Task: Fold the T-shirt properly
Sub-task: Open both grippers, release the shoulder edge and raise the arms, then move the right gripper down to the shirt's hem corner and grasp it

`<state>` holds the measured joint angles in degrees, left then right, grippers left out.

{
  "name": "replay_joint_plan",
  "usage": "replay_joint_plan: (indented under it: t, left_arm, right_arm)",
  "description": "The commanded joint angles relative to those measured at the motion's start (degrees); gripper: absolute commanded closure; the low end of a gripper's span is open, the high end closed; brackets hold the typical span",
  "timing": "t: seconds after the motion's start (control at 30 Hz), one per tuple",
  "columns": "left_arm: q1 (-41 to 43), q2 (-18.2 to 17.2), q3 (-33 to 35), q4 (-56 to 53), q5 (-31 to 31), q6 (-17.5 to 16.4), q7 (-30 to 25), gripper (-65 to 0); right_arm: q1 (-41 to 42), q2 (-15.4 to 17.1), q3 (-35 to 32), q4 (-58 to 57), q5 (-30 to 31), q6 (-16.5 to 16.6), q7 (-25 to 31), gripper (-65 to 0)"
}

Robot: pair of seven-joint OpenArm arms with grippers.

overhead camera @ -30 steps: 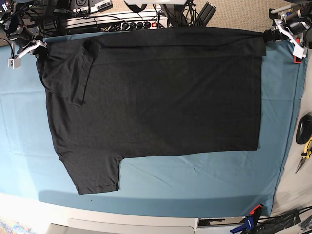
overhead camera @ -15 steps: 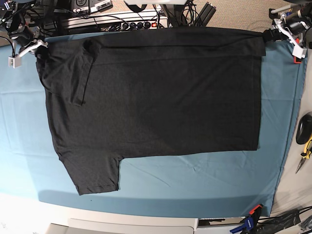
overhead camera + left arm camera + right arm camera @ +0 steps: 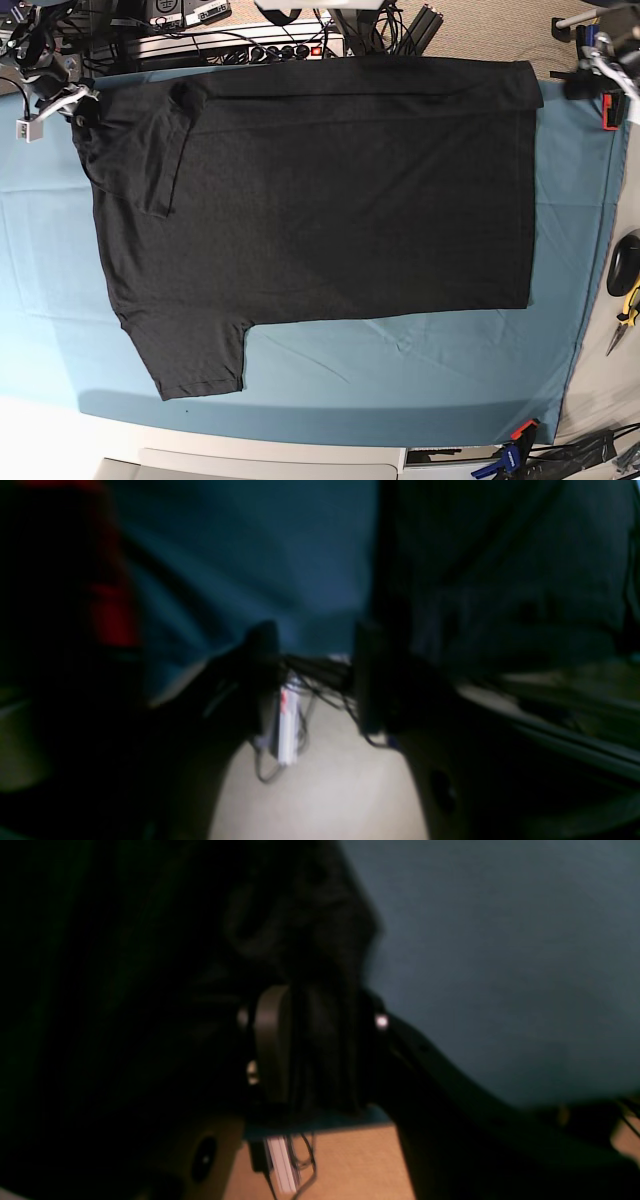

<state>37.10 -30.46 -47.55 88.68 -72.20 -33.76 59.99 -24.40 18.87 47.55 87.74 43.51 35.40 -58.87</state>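
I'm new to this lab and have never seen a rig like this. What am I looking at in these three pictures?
It is a robot with two arms, meant to fold a shirt. The wide picture looks down from a fixed camera: a black T-shirt lies spread on a teal cloth. The two dark, blurred pictures come from cameras on the arms' wrists, looking along their jaws. The left arm, on the wide picture's right, has its jaws apart with only teal cloth between; it holds nothing. The right arm has black fabric between its jaws; whether they pinch it is too dark to tell.
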Motion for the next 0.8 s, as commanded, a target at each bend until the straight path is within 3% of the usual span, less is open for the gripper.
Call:
replay_joint_plan:
  t: [0.0,0.33,0.57,0.77]
  left_arm:
    - [0.35,-1.7,-1.81,1.27,-1.14,-0.96,-1.2,-26.1]
    - [0.17,-3.17,-4.74,4.85,-1.53,-1.51,-3.19,-26.1]
    - [0.2,-3.02,-4.74,5.46,-1.55,-2.34,-3.69,-26.1]
    - [-0.15,-3.02,-4.74,5.46,-1.53,-2.34,-4.98,-26.1]
  right_arm:
    - [0.11,1.16,1.81,0.33,-1.57,-0.72,-0.5,-21.7]
    - [2.54,4.2,10.34,0.33,-3.1,-0.76,0.52,-21.7]
    - [3.78,4.94,10.36,0.33,-3.04,-0.79,5.55,-21.7]
    - [11.15,4.94,10.36,0.33,-3.06,-0.76,6.54,-21.6]
